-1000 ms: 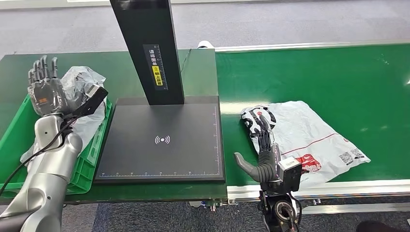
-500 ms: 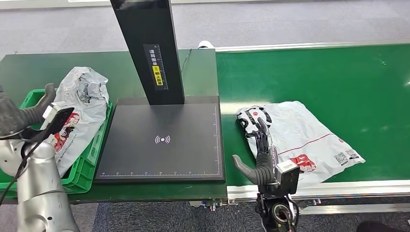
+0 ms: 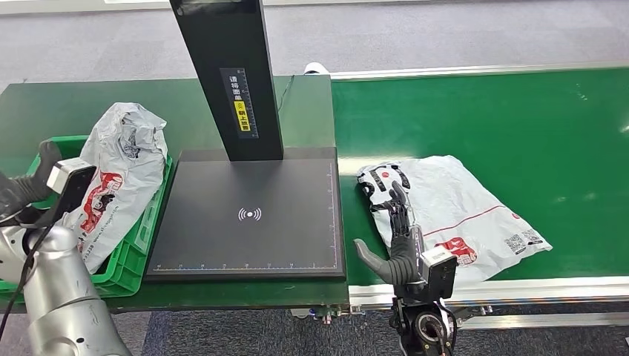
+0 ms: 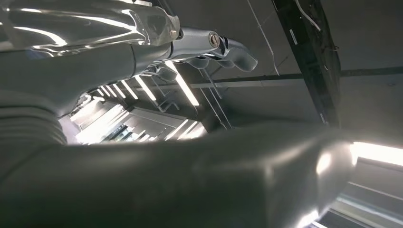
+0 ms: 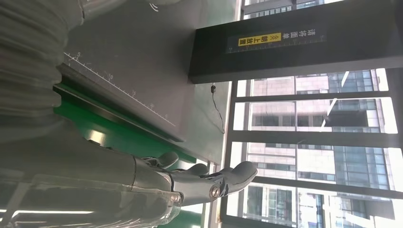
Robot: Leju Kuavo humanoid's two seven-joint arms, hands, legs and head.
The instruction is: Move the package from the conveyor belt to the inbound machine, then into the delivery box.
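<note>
1. In my head view, a white plastic package (image 3: 460, 211) with red and black print lies flat on the green conveyor belt (image 3: 519, 119), right of centre in the frame.
2. My right hand (image 3: 397, 237) comes up from the bottom edge, a little right of centre. Its fingers are straight and spread, and its thumb sticks out toward the left. The fingertips (image 3: 399, 194) lie over the package's left end, but I cannot tell whether they touch it. The hand grips nothing.
3. Left of the belt, in the middle of the frame, sits a flat black scanner pad (image 3: 248, 219) with a white wireless symbol at its centre. A tall black post (image 3: 226, 74) rises from its far edge and carries a yellow label.
4. At the far left, a green crate (image 3: 137, 245) stands just beside the pad. A second crumpled white bag (image 3: 122, 167) rests in it and bulges above its rim.
5. My left hand (image 3: 22, 189) sits at the left edge of the frame, mostly cut off, beside the crate; I cannot tell how its fingers are set there.
6. In my left wrist view, the left hand's fingers (image 4: 223, 45) reach out loosely against a ceiling with strip lights, around nothing.
7. In my right wrist view, the right hand's fingers (image 5: 223, 183) extend straight, with the pad's ruled edge (image 5: 119, 102) and the post (image 5: 294, 40) beyond them.
</note>
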